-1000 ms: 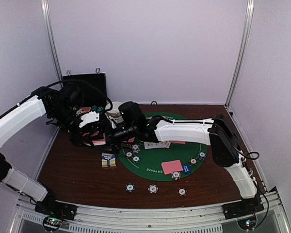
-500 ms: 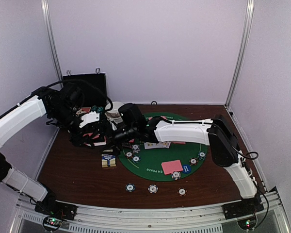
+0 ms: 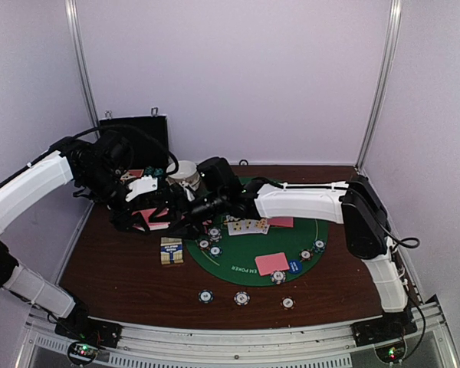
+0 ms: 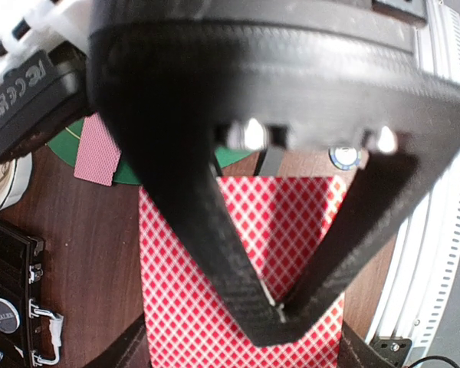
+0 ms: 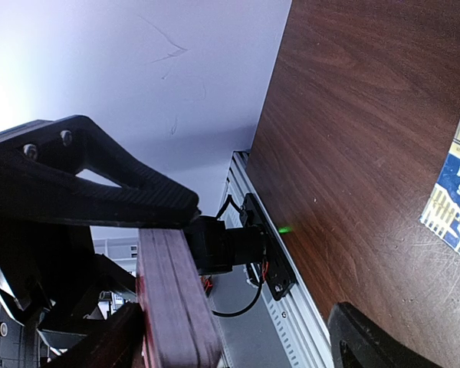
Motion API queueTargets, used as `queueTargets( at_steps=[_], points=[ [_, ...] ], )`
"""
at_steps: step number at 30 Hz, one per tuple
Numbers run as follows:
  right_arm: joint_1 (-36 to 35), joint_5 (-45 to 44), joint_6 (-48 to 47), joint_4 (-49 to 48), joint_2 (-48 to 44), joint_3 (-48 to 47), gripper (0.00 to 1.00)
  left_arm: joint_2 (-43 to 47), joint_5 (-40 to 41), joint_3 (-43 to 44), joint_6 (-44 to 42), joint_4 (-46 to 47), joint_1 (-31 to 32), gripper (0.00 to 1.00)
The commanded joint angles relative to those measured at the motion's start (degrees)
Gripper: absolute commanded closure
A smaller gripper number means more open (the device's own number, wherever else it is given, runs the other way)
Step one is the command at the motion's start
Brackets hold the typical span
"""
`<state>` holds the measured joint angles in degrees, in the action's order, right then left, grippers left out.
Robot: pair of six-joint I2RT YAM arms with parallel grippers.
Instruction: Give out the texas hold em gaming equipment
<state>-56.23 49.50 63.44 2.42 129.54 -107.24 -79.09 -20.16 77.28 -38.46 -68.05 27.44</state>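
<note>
**While the left gripper clamps the deck, the right one stands wide about it**

Where the two arms meet, above the left half of the tabletop (image 3: 115, 268) and just off the left rim of the green mat (image 3: 238, 264), the left gripper (image 4: 280, 310) has its fingers closed on a deck of pink-backed cards (image 4: 180, 261), pinched by its side edges. The right gripper (image 3: 185, 210) reaches across from the right side. In its wrist view its fingers (image 5: 356, 345) stand wide, with the deck's edge between them, close by one finger and well apart from the other. Whether the near finger touches the cards I cannot tell.

On the mat, face-up cards (image 3: 248, 226) lie fanned toward its far side, with a single pink-backed card (image 3: 281, 222) just beside them. A second pink-backed card (image 3: 271, 263) lies near the mat's front rim, with a blue button (image 3: 294, 267) just beside it. Small chips (image 3: 215, 251) sit by the mat's left rim, and more by its right rim and front rim. Three further chips lie in a row on bare wood toward the near edge.

A card box (image 3: 171, 253) lies just beside the mat's left rim. A black case (image 3: 135, 134) stands at the far-left corner, and a white bowl (image 3: 185, 172) sits near the far edge.
</note>
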Motion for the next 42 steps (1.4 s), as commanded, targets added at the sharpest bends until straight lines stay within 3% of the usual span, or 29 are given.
queueTargets(
  at_steps=[1,9,15,20,28,42],
  points=[
    [2.01,-2.21,-2.26,6.47,-2.1,2.69,0.18,1.51,-1.02,1.39,-0.08,0.06,-0.28,1.0],
    [3.05,-2.62,-3.33,7.76,-3.97,4.1,0.24,1.68,-0.83,1.06,-0.3,0.07,-0.28,1.0],
    [1.85,-2.26,-1.26,3.01,-4.2,2.39,0.11,1.27,-1.17,1.08,-0.23,0.11,-0.28,1.0],
    [-0.1,-0.91,2.04,-1.56,-0.36,-1.54,0.08,1.01,-1.72,1.46,-0.03,0.11,-0.28,1.0],
    [-0.81,0.72,6.86,-7.16,3.18,-2.86,0.18,1.16,-1.59,1.39,-0.17,-0.14,-0.28,1.0],
    [2.14,-1.68,-0.82,1.8,-3.46,5.6,0.27,1.9,-1.93,1.56,-0.51,-0.55,-0.24,1.0]
  ],
)
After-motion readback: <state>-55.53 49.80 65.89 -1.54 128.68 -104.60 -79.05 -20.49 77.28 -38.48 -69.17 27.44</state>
